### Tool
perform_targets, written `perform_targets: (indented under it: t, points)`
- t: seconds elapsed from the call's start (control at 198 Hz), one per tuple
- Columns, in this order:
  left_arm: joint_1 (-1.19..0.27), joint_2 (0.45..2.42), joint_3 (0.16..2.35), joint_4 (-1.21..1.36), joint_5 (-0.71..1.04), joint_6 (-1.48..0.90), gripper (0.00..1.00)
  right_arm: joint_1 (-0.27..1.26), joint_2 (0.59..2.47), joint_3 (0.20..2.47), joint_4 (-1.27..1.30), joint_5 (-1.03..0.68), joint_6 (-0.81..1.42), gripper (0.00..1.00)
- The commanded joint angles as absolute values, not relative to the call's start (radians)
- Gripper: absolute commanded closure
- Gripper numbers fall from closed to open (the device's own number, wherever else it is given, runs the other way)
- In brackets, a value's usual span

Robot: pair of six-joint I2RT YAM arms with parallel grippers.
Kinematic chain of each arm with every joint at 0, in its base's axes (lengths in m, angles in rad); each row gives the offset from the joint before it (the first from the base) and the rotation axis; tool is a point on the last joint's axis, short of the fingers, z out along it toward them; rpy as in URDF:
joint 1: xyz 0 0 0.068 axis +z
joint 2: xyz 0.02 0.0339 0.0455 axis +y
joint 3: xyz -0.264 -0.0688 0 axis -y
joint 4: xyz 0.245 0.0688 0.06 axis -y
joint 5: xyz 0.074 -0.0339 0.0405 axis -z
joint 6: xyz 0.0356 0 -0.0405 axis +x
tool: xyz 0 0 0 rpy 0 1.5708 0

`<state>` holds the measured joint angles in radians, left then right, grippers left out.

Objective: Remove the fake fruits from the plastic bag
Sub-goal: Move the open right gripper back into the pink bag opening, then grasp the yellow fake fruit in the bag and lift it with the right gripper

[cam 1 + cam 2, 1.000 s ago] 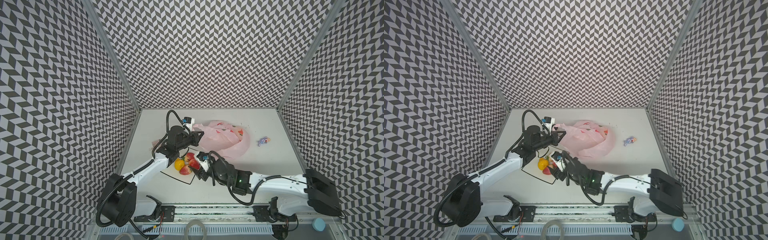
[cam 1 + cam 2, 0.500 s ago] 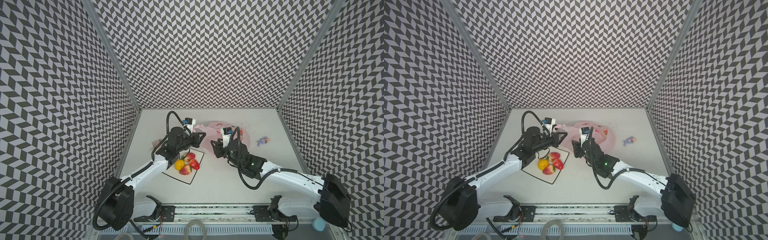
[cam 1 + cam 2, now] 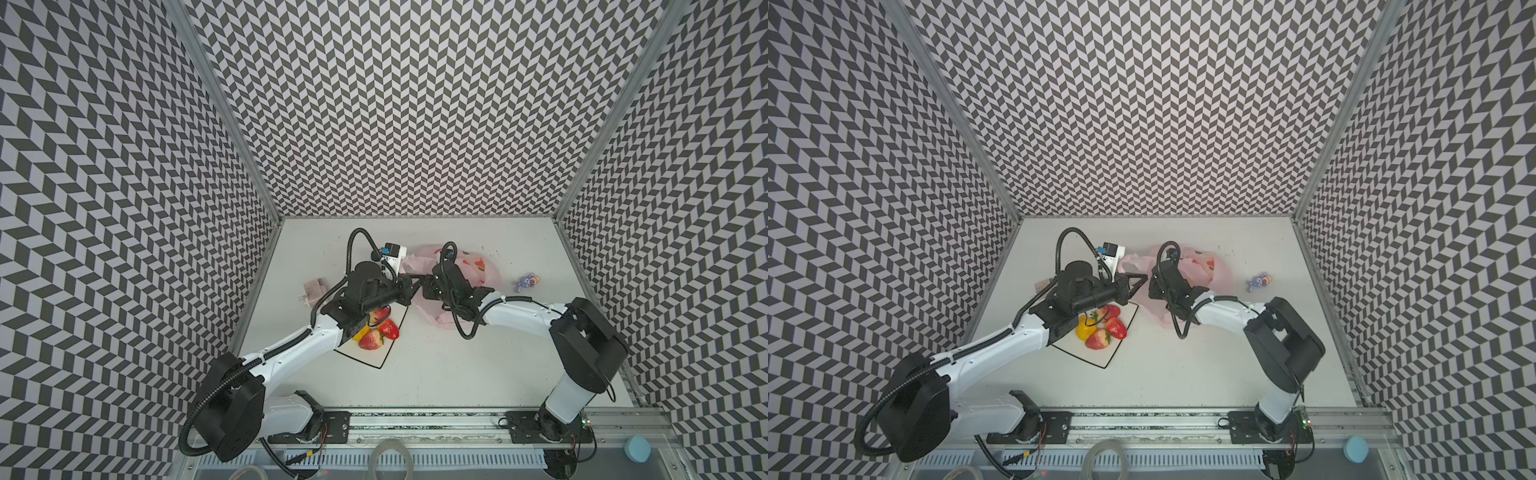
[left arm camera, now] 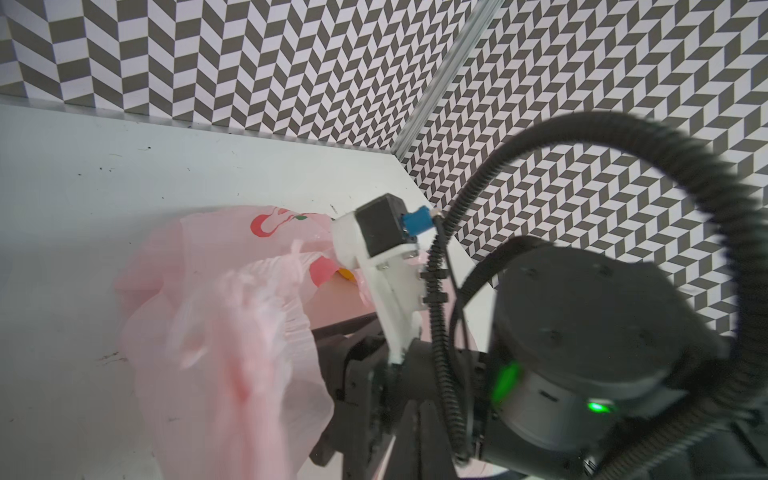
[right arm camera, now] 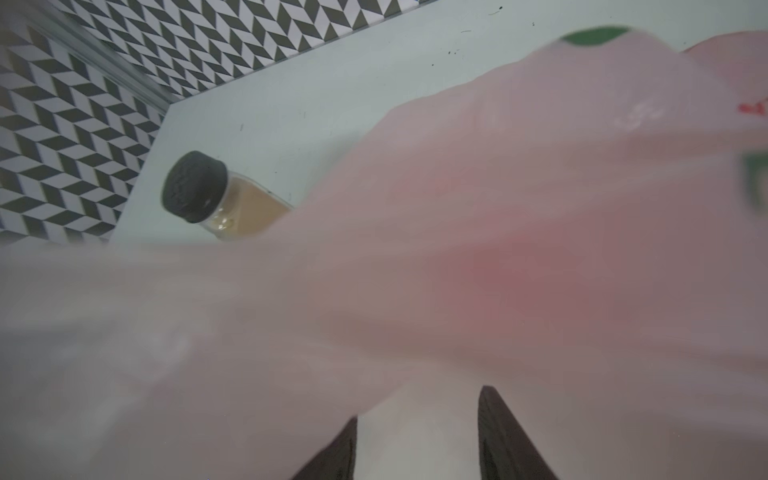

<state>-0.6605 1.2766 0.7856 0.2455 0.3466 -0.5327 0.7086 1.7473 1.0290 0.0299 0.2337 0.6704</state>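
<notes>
The bag (image 3: 489, 272) is gripped by the clenched jaws of the left gripper (image 3: 1138, 280); the right gripper (image 5: 419, 403)'s jaws are parted.

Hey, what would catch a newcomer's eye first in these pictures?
Bright fake fruits, red strawberries and a yellow one, sit on a white plate left of centre. Beside them, a crinkled pink plastic bag lies mid-table, with a purple figurine off to its right.
</notes>
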Motion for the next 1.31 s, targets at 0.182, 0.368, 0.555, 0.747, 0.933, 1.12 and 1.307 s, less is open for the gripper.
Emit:
perform_targets:
  t: [0.182,0.368,0.555,0.747,0.933,1.12,1.307]
  points:
    - [-0.78,1.222,0.786,0.242,0.283,-0.478,1.0,0.615,1.771,1.039,0.074,0.321,0.687,0.4]
    - [-0.869,1.243,0.808,0.262,0.283,-0.423,1.0,0.536,1.726,0.972,0.101,0.304,0.692,0.3]
    - [-0.903,1.28,0.831,0.262,0.329,-0.397,1.0,0.471,1.674,0.927,0.121,0.286,0.684,0.19]
    - [-0.935,1.289,0.842,0.267,0.369,-0.362,1.0,0.411,1.682,0.935,0.09,0.294,0.712,0.12]
    - [-0.952,1.272,0.845,0.267,0.382,-0.342,1.0,0.362,1.704,0.939,0.047,0.342,0.758,0.07]
    - [-0.964,1.249,0.837,0.277,0.406,-0.326,1.0,0.324,1.75,0.952,0.055,0.343,0.769,0.06]
    - [-0.971,1.233,0.828,0.279,0.429,-0.311,1.0,0.312,1.82,1.002,0.011,0.411,0.794,0.05]
